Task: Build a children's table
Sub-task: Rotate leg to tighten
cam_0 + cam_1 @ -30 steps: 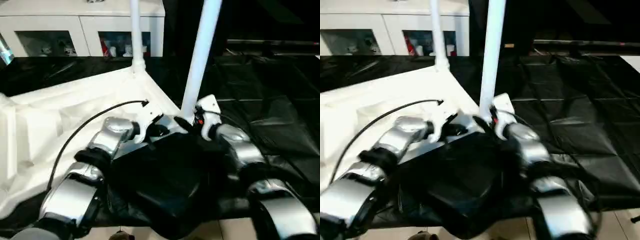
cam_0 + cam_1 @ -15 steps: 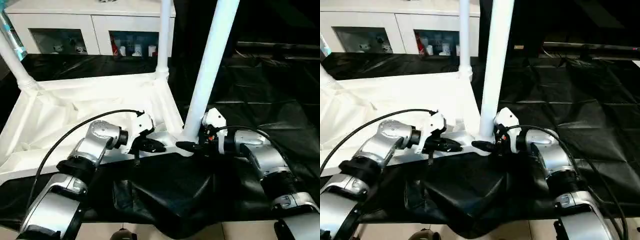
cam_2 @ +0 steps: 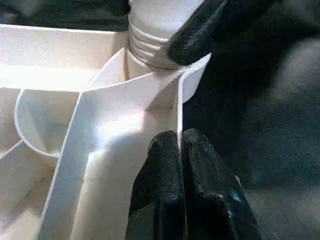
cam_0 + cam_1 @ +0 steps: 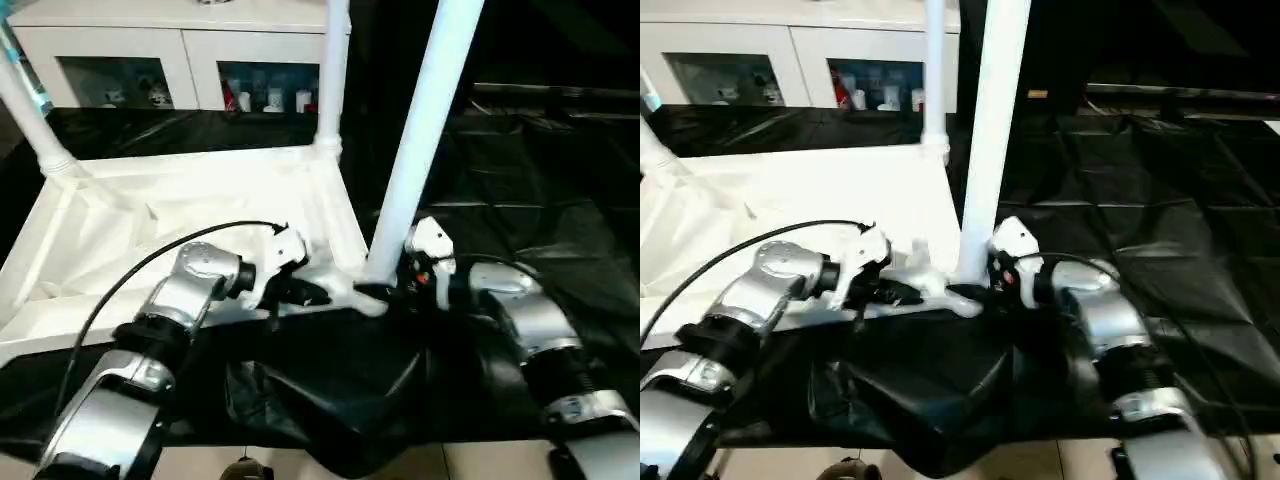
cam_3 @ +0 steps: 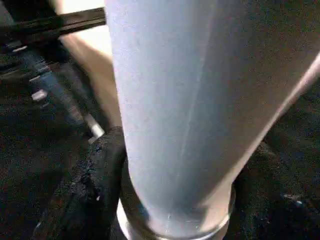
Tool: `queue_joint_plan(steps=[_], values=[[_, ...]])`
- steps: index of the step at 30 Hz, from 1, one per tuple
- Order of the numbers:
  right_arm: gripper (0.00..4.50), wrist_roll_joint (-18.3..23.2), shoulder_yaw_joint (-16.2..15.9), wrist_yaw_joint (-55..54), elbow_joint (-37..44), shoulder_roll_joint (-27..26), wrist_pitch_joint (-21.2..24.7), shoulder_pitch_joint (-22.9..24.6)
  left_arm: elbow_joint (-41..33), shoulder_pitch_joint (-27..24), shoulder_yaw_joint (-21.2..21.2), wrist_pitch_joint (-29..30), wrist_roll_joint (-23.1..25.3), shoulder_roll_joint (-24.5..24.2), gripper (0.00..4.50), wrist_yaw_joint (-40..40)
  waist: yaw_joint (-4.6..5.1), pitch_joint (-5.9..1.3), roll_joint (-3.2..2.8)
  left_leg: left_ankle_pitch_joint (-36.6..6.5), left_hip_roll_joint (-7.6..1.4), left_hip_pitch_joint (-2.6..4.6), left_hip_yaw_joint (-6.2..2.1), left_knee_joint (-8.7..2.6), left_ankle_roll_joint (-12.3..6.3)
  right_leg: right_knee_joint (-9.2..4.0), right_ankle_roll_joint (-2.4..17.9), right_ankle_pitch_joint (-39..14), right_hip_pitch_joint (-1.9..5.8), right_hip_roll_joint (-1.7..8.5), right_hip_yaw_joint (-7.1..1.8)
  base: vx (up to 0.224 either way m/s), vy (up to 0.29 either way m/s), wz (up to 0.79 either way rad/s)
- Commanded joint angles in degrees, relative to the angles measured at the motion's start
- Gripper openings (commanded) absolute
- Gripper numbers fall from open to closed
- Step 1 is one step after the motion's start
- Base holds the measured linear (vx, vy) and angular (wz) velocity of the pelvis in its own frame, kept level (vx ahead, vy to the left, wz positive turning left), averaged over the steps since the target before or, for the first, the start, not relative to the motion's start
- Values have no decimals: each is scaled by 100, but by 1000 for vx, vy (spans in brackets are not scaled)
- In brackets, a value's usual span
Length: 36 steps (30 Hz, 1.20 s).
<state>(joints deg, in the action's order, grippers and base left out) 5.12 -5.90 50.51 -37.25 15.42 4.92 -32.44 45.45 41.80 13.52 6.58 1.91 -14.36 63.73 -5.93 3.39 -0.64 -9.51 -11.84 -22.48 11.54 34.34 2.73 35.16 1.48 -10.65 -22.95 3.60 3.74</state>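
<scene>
Tabletop [image 4: 180, 215]: white plastic, lying underside up on the black-covered worktop [image 4: 540, 180], ribs and raised rim showing. Three white tube legs standing from corner sockets: near-corner leg [image 4: 415, 150], far-corner leg [image 4: 332, 70], far-left leg [image 4: 30, 125]. Left gripper [image 3: 180, 165]: jaws pinched closed on the thin rim wall beside the near corner socket. Right gripper [image 4: 385, 292]: jaws clasping the base of the near-corner leg, one finger [image 5: 95, 185] against its side. White cabinet [image 4: 180, 50] with glass doors behind.

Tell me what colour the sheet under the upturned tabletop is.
Black, with a creased sheen; the sheet shows best in the right eye view.
</scene>
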Motion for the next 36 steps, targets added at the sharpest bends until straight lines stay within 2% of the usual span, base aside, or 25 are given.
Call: queue_joint_plan(steps=[1, 3, 4, 6, 8, 11, 13, 15, 16, 17, 19, 21, 24, 25, 27, 29, 30, 31, 34, 36], values=[[262, -180, 50, -958, -588, -313, 237, -56, 106, 453, -297, 72, -23, 233, 0, -733, 51, -401, -12, -1326, -179, 195, -126, -408, 5, -471, 1163, -1403, 221, 491, -262, 0, 0, 0], [262, -153, 255, -1676, -889, -548, 280, -186, 289, 573, -328, 119, 46, 343, 0, -1097, 118, -406, -2, -1408, -172, 207, -144, -418, 91, -494, 1111, -1586, 227, 498, -262, 0, 0, 0], [262, -98, 401, -2151, -1123, -718, 284, -307, 443, 685, -377, 177, 69, 449, 0, -1413, 118, -412, -27, -1409, -176, 209, -150, -416, 104, -489, 1097, -1569, 226, 498, -265, 0, 0, 0], [262, 3, 668, -3207, -1669, -1092, 259, -627, 782, 954, -467, 239, 106, 702, 0, -2130, 146, -424, -31, -1321, -170, 201, -139, -412, 108, -471, 1139, -1308, 222, 484, -275, 0, 0, 0], [262, 18, 703, -3401, -1787, -1196, 220, -719, 847, 1017, -472, 252, 108, 769, 0, -2275, 148, -427, -36, -1314, -166, 206, -141, -413, 115, -469, 1167, -1211, 229, 483, -267, 0, 0, 0], [262, -51, 754, -3770, -2107, -1491, 22, -1006, 1054, 1185, -465, 230, 138, 935, 0, -2572, 135, -446, -23, -1121, -158, 181, -132, -405, 21, -435, 1198, -831, 260, 478, -268, 0, 0, 0], [262, -205, 606, -3566, -2230, -1585, -119, -1142, 1122, 1207, -451, 175, 160, 958, 0, -2557, 136, -449, -10, -1088, -158, 177, -126, -398, -39, -419, 1243, -709, 267, 476, -263, 0, 0, 0], [262, -330, 476, -3416, -2259, -1590, -220, -1176, 1131, 1196, -449, 144, 168, 950, 0, -2512, 127, -439, -22, -1091, -165, 176, -125, -399, -87, -419, 1264, -677, 270, 482, -264, 0, 0, 0], [317, -281, 485, -3233, -2189, -1574, -270, -1152, 1084, 1149, -440, 88, 158, 911, 0, -2399, 127, -438, -19, -1105, -162, 175, -123, -399, -105, -424, 1264, -679, 277, 485, -266, 0, 0, 0], [331, -191, 539, -3027, -2160, -1549, -299, -1155, 1069, 1111, -436, 25, 135, 866, 0, -2283, 131, -439, 20, -1096, -167, 173, -119, -402, -130, -421, 1267, -680, 284, 487, -268, 0, 0, 0], [331, -179, 517, -2785, -2166, -1442, -358, -1178, 1042, 1049, -416, -97, 105, 793, 0, -2083, 125, -437, 12, -1083, -157, 151, -123, -394, -194, -416, 1267, -690, 304, 493, -265, 0, 0, 0], [367, -226, 356, -2326, -1964, -1266, -367, -1084, 932, 945, -375, -155, 85, 676, 0, -1821, 135, -438, 3, -1034, -166, 163, -125, -391, -245, -418, 1295, -652, 297, 484, -259, 0, 0, 0], [367, -229, 194, -1765, -1732, -1053, -367, -951, 850, 854, -328, -260, 59, 558, 0, -1555, 118, -432, 10, -1009, -184, 156, -115, -387, -308, -409, 1313, -600, 305, 480, -257, 0, 0, 0], [367, -310, -58, -1006, -1449, -725, -465, -739, 700, 719, -282, -438, -12, 415, 0, -1106, 90, -440, 19, -966, -194, 149, -121, -382, -335, -393, 1314, -542, 324, 478, -247, 0, 0, 0], [367, -354, -195, -552, -1252, -522, -527, -589, 571, 623, -258, -512, -79, 328, 0, -781, 68, -438, 13, -949, -206, 145, -108, -375, -383, -376, 1354, -447, 307, 477, -253, 0, 0, 0], [367, -303, -220, -246, -1055, -375, -481, -469, 415, 525, -221, -548, -147, 245, 0, -467, 62, -440, 10, -1000, -206, 151, -102, -371, -370, -382, 1371, -548, 292, 484, -259, 0, 0, 0], [367, -224, -245, 178, -795, -175, -435, -320, 184, 394, -136, -522, -218, 110, 0, -35, 55, -429, -27, -1095, -217, 160, -108, -383, -330, -405, 1374, -668, 289, 486, -255, 0, 0, 0], [367, -204, -251, 267, -741, -133, -421, -291, 142, 370, -117, -516, -226, 81, 0, 52, 51, -437, -12, -1080, -219, 154, -106, -378, -334, -381, 1387, -603, 287, 477, -261, 0, 0, 0], [367, 12, -314, 968, -228, 245, -249, -48, -244, 170, -9, -472, -317, -157, 0, 653, 24, -431, -26, -1165, -228, 182, -107, -387, -323, -404, 1379, -693, 280, 471, -261, 0, 0, 0], [367, 81, -346, 1176, -55, 375, -194, 27, -402, 83, 10, -433, -370, -242, 0, 849, 10, -429, -27, -1167, -236, 174, -110, -393, -304, -391, 1375, -703, 270, 470, -263, 0, 0, 0]])
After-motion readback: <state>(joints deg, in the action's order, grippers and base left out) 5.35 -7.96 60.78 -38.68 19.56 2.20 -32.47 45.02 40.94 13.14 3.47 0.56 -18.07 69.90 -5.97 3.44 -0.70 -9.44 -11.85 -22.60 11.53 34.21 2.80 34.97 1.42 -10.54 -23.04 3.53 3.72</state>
